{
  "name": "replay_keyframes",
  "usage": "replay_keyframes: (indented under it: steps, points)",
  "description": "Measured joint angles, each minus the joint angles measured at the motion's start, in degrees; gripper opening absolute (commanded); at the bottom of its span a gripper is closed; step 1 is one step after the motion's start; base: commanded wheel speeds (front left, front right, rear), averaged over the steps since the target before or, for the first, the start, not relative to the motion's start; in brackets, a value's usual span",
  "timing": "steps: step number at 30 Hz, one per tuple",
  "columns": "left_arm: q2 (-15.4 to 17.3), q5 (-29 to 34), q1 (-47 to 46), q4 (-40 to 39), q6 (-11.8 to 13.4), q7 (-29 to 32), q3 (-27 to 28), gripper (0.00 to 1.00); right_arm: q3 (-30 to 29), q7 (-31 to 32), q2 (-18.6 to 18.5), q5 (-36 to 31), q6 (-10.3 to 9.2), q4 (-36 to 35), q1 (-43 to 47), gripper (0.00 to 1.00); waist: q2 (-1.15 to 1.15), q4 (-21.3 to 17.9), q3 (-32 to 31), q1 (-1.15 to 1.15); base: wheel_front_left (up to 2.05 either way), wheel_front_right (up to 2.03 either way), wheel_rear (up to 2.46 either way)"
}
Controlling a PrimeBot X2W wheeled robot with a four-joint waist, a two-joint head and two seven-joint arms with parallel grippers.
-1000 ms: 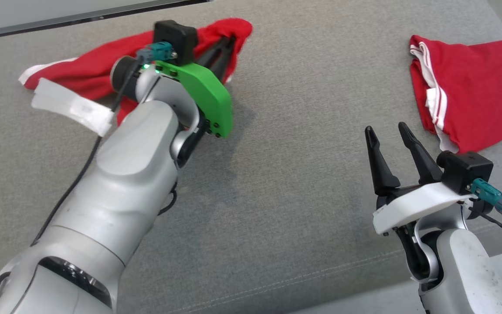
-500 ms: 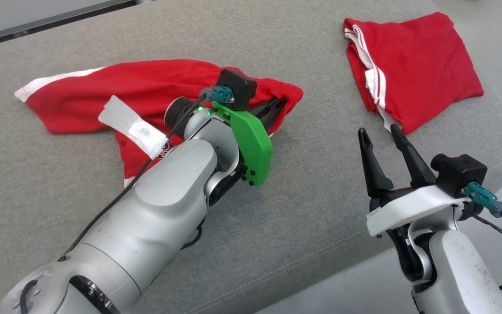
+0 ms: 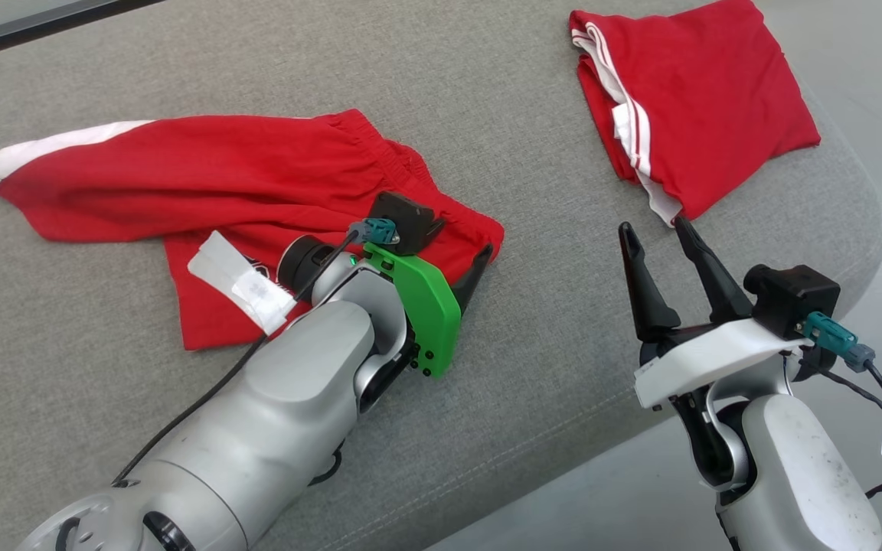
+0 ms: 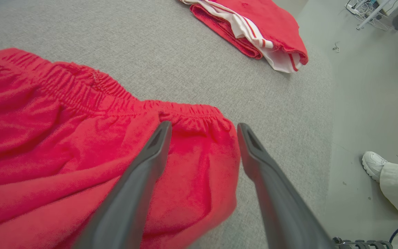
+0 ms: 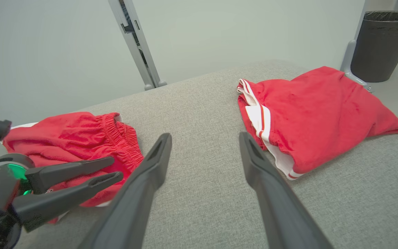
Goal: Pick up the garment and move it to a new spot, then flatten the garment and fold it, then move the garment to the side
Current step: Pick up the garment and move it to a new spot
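The left gripper [image 4: 204,127] stood wide open over one edge of the garment [image 3: 204,176], crumpled on the cushion [image 3: 487,92]. The right gripper [image 3: 653,226] was open too. Flattening would probably need both pinching opposite corners.

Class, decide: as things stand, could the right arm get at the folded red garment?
Probably yes. The right gripper is open, its fingers pointing toward the folded red garment, with just bare grey cushion between; the left gripper sits apart over the other garment.
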Motion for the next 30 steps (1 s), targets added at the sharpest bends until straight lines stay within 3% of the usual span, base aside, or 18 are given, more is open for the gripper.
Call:
replay_keyframes:
  steps: [9,15,23,30]
  points:
    - [0.0,-1.3,1.7,-3.5,0.9,-5.8,-2.4,1.0,-3.0,1.7,0.0,-3.1,0.0,-0.4,2.1,1.0,0.0,4.9,-2.9,0.0,0.0,0.0,0.0]
    - [0.3,-2.3,5.4,-3.8,2.8,-8.9,-1.2,1.0,-4.8,3.6,0.0,-4.3,0.0,-2.3,5.4,1.0,0.0,9.5,-6.0,0.0,0.0,0.0,0.0]
    - [5.2,-3.0,13.1,-5.1,5.6,-10.1,1.0,1.0,-5.6,5.1,0.0,-4.5,0.0,-4.1,8.3,1.0,0.0,14.4,-10.1,0.0,0.0,0.0,0.0]
    - [8.4,-3.4,16.6,-4.7,7.3,-10.2,2.3,1.0,-5.2,6.2,0.0,-4.3,0.0,-5.2,9.3,1.0,0.0,16.0,-12.6,0.0,0.0,0.0,0.0]
